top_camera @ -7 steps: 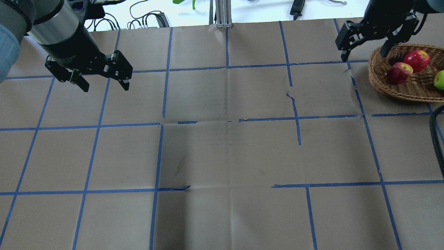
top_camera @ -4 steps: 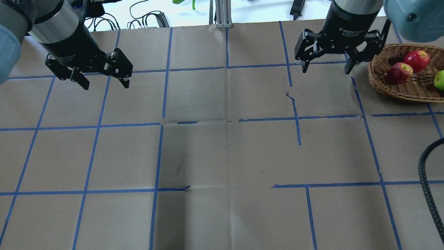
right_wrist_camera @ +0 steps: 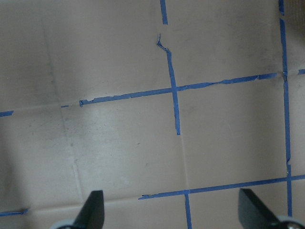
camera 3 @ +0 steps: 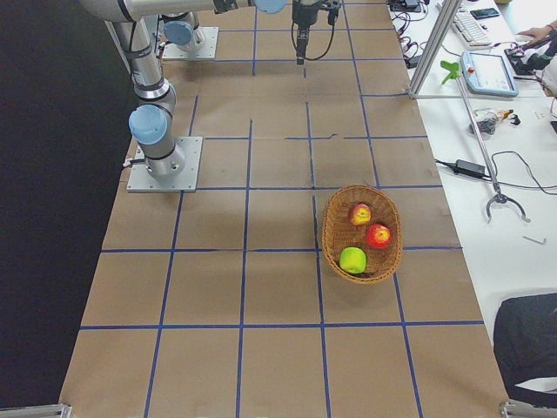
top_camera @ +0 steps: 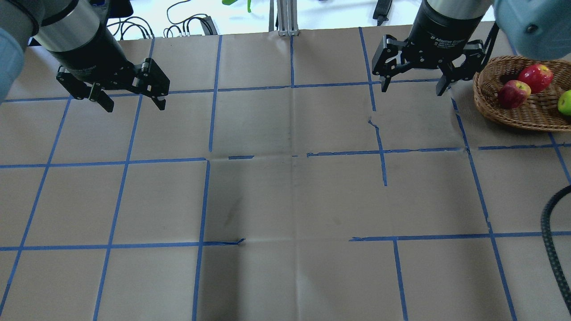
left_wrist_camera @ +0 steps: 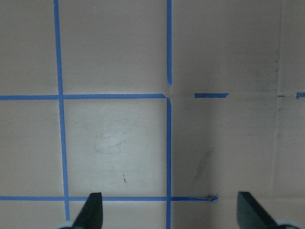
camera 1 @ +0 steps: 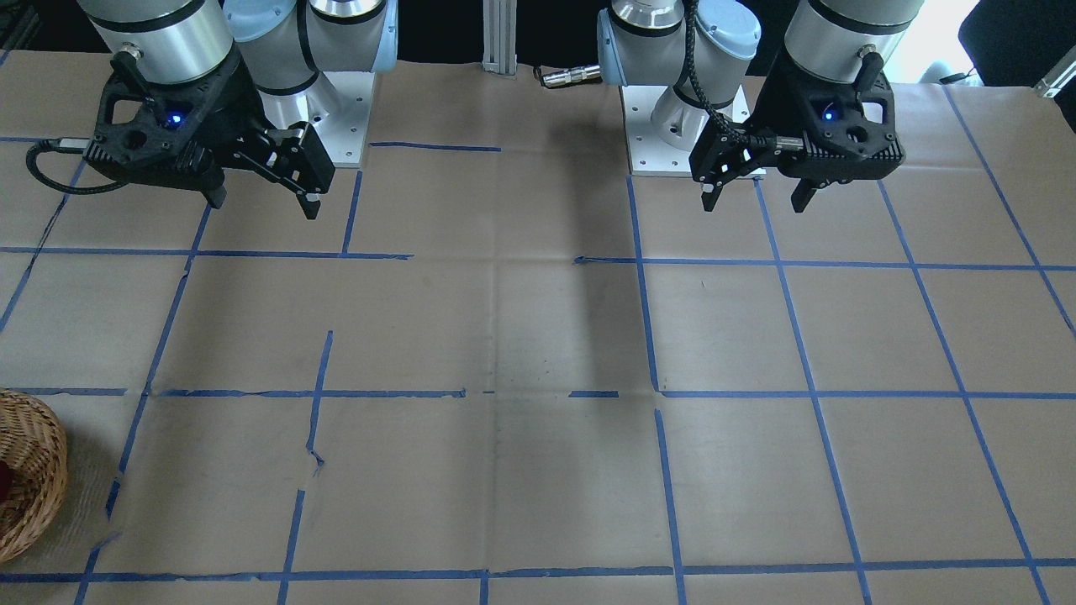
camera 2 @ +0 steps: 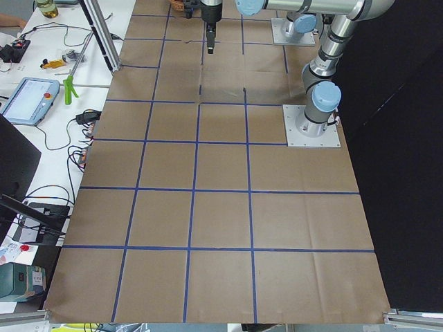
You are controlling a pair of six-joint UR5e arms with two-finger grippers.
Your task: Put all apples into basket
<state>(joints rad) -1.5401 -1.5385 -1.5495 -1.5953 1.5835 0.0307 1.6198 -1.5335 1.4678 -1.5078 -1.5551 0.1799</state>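
The wicker basket (top_camera: 486,107) stands at the table's far right; it also shows in the exterior right view (camera 3: 329,233). Three apples lie in it: the glossy red apple (top_camera: 535,77), the red-and-yellow apple (top_camera: 513,93) and the green apple (top_camera: 565,102). My right gripper (top_camera: 412,90) is open and empty, above bare paper just left of the basket. My left gripper (top_camera: 135,108) is open and empty at the far left. Both wrist views show only paper and tape between spread fingertips (left_wrist_camera: 93,210) (right_wrist_camera: 255,210).
Brown paper with a blue tape grid covers the table (top_camera: 294,191). A black cable (top_camera: 551,232) loops in at the right edge. An aluminium post (top_camera: 285,18) stands at the far edge, with cables and a tablet on the bench beyond.
My right gripper has moved left, away from the basket rim to the paper beside it, still open. The left gripper has barely moved.
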